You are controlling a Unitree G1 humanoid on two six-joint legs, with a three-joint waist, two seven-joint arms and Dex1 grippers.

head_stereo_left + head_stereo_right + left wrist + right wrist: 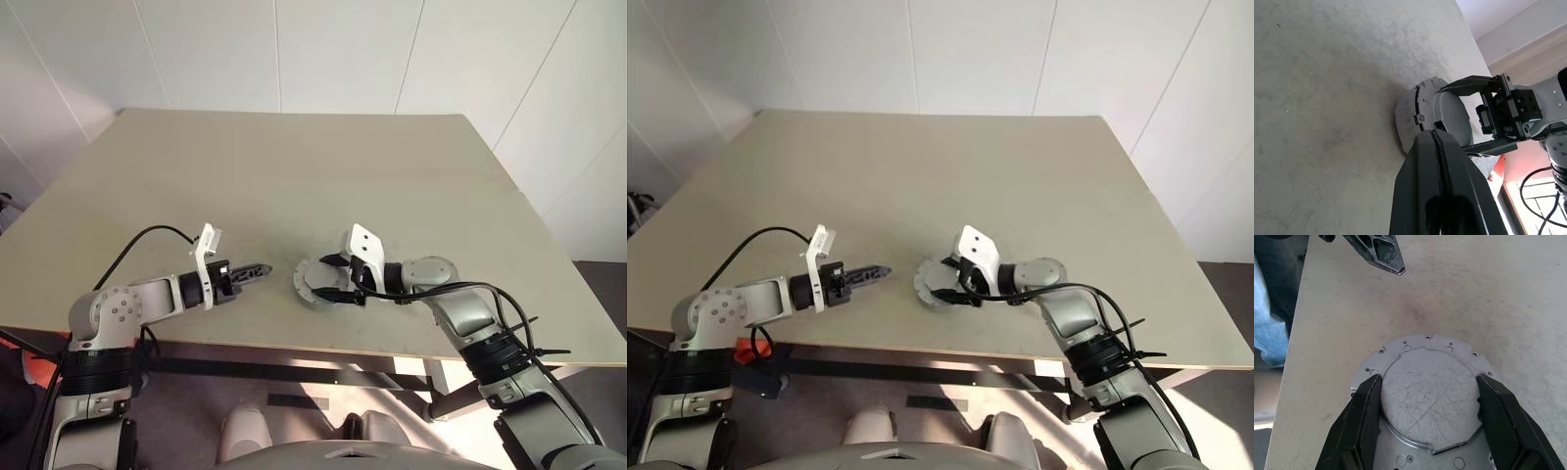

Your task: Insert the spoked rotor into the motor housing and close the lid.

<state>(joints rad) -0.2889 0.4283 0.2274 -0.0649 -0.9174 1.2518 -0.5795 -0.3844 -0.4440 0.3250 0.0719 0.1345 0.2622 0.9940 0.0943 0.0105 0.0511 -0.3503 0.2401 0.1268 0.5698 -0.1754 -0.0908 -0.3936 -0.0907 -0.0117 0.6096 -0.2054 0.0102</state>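
Observation:
The round metal motor housing (306,284) lies flat on the table near its front edge, its holed flange (1425,341) showing around a scratched grey lid (1430,401) that sits on top. My right gripper (1427,379) reaches in from the right and is shut on the lid, one black finger against each side of its rim. My left gripper (263,267) hovers a short way left of the housing, shut and empty, its tip (1435,134) pointing at the housing. The spoked rotor is hidden.
The beige table (294,176) stretches wide behind the housing, and its front edge (294,348) runs just below both grippers. White walls stand behind the table. Blue fabric (1268,323) shows past the table's edge in the right wrist view.

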